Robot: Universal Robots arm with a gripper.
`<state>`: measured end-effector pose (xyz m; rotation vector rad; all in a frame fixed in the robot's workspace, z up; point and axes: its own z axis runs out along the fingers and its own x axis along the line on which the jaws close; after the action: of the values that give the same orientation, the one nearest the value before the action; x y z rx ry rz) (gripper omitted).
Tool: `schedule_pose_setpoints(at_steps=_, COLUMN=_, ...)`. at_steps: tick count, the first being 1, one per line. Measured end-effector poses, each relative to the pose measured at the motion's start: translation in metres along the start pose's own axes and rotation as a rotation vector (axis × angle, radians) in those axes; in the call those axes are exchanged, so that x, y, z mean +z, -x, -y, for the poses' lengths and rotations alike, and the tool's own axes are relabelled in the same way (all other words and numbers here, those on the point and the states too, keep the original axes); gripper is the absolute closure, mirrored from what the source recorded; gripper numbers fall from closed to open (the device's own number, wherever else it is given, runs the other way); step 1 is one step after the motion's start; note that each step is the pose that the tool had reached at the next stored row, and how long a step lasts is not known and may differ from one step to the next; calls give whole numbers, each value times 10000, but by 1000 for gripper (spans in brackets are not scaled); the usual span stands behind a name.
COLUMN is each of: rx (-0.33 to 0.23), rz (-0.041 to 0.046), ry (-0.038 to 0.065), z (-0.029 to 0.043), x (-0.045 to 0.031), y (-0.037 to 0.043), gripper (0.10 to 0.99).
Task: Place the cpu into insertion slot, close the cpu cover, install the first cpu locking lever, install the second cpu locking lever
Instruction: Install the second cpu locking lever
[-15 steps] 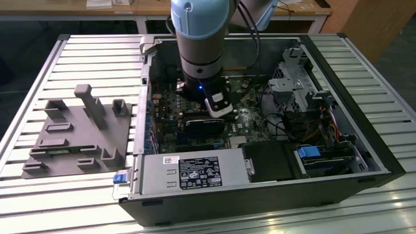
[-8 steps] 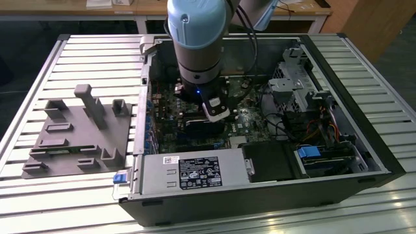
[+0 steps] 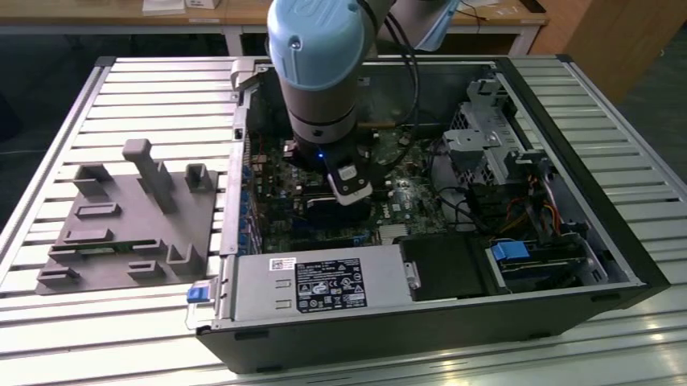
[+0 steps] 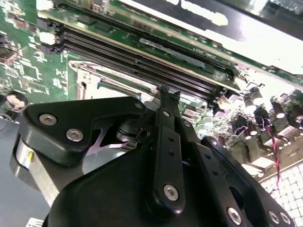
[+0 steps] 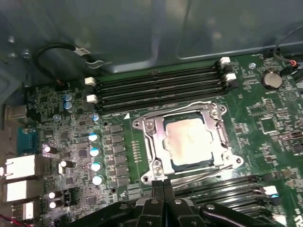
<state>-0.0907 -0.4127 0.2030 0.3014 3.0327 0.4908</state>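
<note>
The open computer case [image 3: 429,305] lies on its side on a slatted table [image 3: 129,104], and the arm [image 3: 318,80] reaches down into it over the green board [image 5: 71,127]. In the first wrist view the cpu [image 5: 189,140] sits in the insertion slot [image 5: 166,163] beside the long memory slots [image 5: 156,87], with the cpu cover [image 5: 154,137] closed around it. The gripper [image 5: 164,185] hangs just beside the slot, fingers [image 5: 157,189] pressed together, grasping nothing.
</note>
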Motion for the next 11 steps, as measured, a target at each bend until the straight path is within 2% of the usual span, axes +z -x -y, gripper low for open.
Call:
schedule_pose_setpoints(at_steps=3, rx=11, rz=-26, ry=137, z=12, x=10, y=-15, gripper=980)
schedule_pose_setpoints(at_steps=6, rx=35, rz=-75, ry=400, z=46, x=3, y=-10, gripper=980)
schedule_pose_setpoints(at_steps=8, rx=46, rz=-101, ry=538, z=64, x=0, y=-8, gripper=980)
schedule_pose_setpoints(at_steps=11, rx=54, rz=-117, ry=629, z=77, x=7, y=-12, gripper=980)
